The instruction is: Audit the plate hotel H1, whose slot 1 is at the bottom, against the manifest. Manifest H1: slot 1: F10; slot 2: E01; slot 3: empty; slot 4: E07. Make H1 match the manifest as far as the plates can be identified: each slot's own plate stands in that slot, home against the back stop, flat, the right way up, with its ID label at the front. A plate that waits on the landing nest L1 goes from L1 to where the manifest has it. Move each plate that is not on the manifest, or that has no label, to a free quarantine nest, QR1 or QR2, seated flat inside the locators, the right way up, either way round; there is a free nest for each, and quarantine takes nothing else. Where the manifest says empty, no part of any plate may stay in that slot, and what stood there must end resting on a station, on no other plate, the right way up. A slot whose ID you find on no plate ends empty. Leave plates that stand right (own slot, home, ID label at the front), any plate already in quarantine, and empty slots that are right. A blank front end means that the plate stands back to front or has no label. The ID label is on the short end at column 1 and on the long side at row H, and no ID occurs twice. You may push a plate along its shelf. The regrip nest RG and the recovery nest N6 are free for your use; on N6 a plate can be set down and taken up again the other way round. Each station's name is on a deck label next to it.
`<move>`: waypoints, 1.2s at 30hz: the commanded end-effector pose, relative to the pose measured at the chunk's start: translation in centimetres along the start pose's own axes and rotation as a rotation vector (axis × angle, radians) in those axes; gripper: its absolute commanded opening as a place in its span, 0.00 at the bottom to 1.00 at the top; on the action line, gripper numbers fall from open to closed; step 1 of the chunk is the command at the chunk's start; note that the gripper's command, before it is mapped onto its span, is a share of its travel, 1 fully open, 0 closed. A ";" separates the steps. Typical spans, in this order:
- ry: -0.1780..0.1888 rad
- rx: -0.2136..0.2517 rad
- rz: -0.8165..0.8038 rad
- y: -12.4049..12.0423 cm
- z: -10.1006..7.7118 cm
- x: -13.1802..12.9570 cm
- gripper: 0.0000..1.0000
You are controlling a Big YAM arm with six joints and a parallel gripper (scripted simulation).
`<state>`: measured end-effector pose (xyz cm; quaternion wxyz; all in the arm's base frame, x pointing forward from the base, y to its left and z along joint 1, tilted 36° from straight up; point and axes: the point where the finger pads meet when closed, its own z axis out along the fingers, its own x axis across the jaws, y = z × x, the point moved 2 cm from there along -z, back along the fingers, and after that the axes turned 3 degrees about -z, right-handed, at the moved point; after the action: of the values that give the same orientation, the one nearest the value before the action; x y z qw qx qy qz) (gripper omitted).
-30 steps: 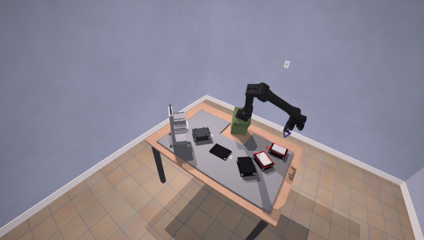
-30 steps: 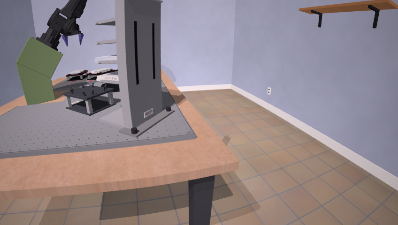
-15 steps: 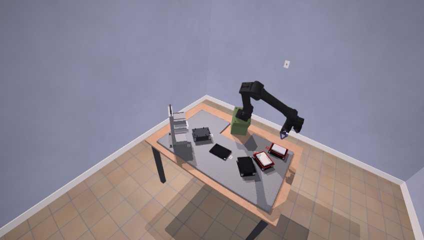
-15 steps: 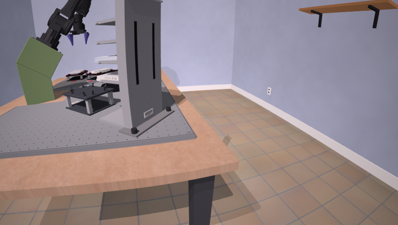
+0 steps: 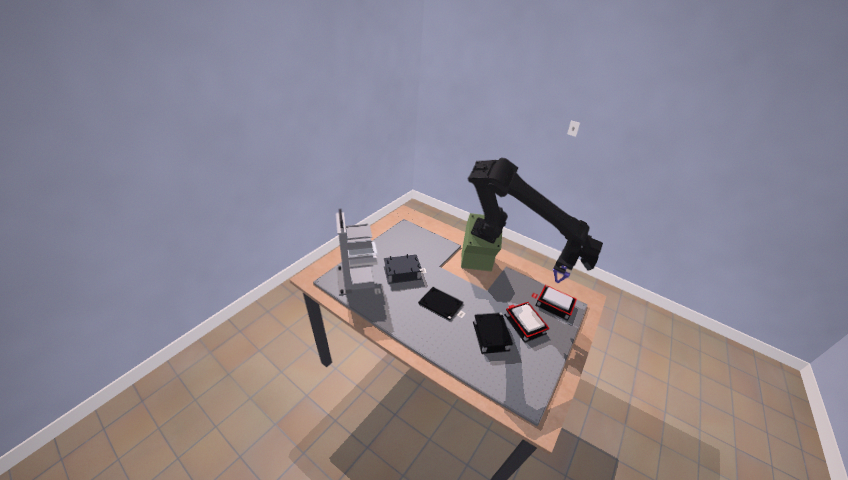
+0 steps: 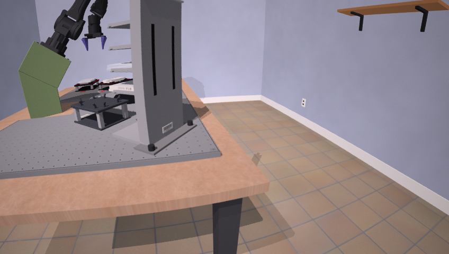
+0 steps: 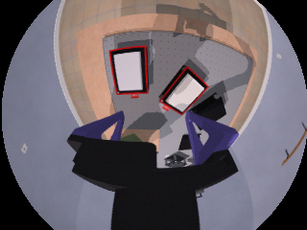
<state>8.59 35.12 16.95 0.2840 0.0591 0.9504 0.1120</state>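
1. Looking from the top, I see the plate hotel standing at the far left of the grey deck, with shelves up its front.
2. I see white plates on some of its shelves in the side view, one low plate showing a small dark label I cannot read.
3. Next comes a raised black nest on legs, with nothing on it.
4. Then I see a flat black nest, and a third black nest past it.
5. After those sit two red-edged nests, each with a white plate: the near one and the far one.
6. My gripper hangs in the air above the far one, well apart from it.
7. Its purple jaws are spread wide and hold nothing.
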 end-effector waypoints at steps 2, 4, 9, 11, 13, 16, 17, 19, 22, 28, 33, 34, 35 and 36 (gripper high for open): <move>0.001 -0.031 0.001 0.2 -0.8 -1.3 1.00; 0.001 -0.032 0.001 -0.1 -0.8 -1.9 1.00; -0.001 -0.031 0.000 -0.7 -0.8 -3.4 1.00; -0.001 -0.033 0.001 -0.9 -0.9 -4.1 1.00; -0.002 -0.035 0.002 -1.1 -0.9 -4.8 1.00; -0.002 -0.031 -0.001 -1.6 -0.8 -5.6 1.00; -0.003 -0.031 -0.001 -1.8 -0.8 -5.9 1.00; -0.003 -0.031 -0.001 -1.8 -0.8 -5.9 1.00; -0.004 -0.035 0.001 -2.0 -0.9 -6.9 1.00; -0.007 -0.041 0.004 -2.6 -1.1 -8.9 1.00; -0.009 -0.038 0.002 -3.4 -1.0 -10.4 1.00; -0.010 -0.040 0.002 -3.5 -1.1 -10.7 1.00; -0.010 -0.040 0.002 -3.5 -1.1 -10.7 1.00; -0.010 -0.040 0.002 -3.5 -1.1 -10.7 1.00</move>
<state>16.50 29.63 21.43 0.2844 0.0631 0.9496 0.1156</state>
